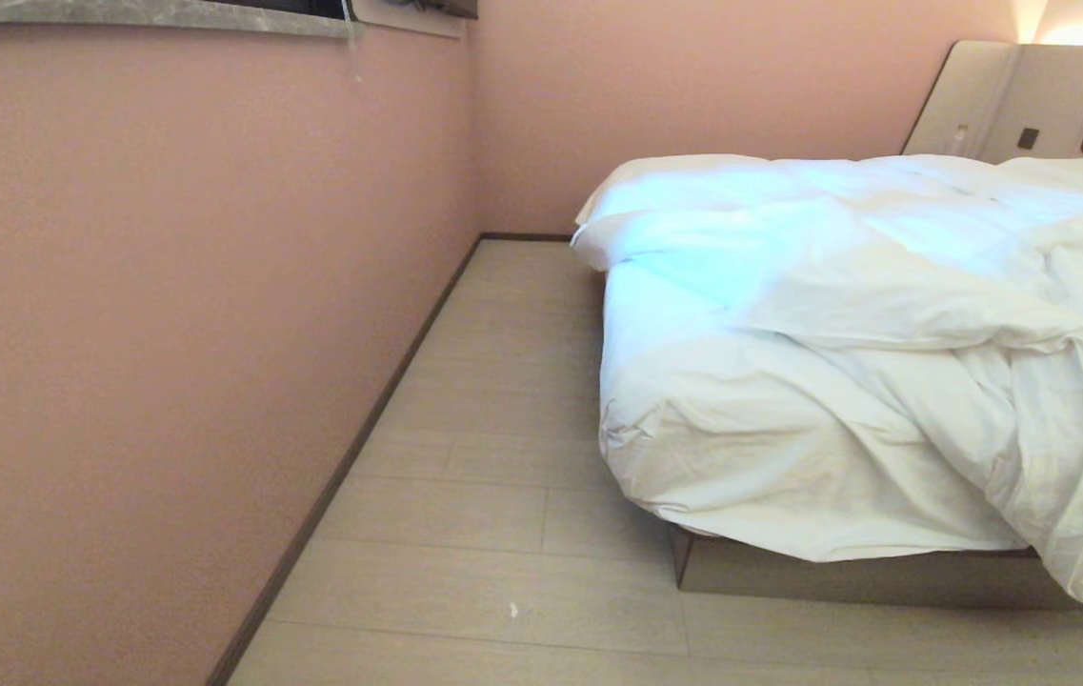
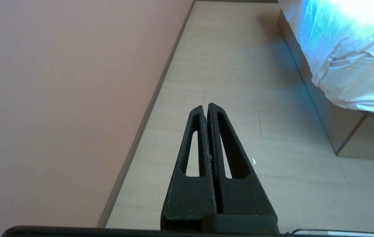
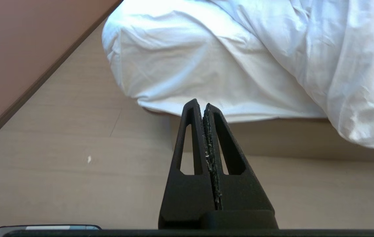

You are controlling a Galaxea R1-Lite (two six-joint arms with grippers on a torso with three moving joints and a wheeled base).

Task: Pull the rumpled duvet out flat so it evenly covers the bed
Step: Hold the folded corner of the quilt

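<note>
Pink walls frame the bed (image 1: 846, 576); its duvet (image 1: 846, 314) lies bunched, untouched, my left claw (image 2: 207, 106) and right claw (image 3: 200, 102) clenched empty.

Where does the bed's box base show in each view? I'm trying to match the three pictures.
Head view: the box base runs low on the right, under the hanging duvet.
Left wrist view: its corner stands at the right edge, beyond the shut left tool.
Right wrist view: a shaded strip crosses behind the shut right tool.
Shared landmark: the small white speck on the floor.
</note>
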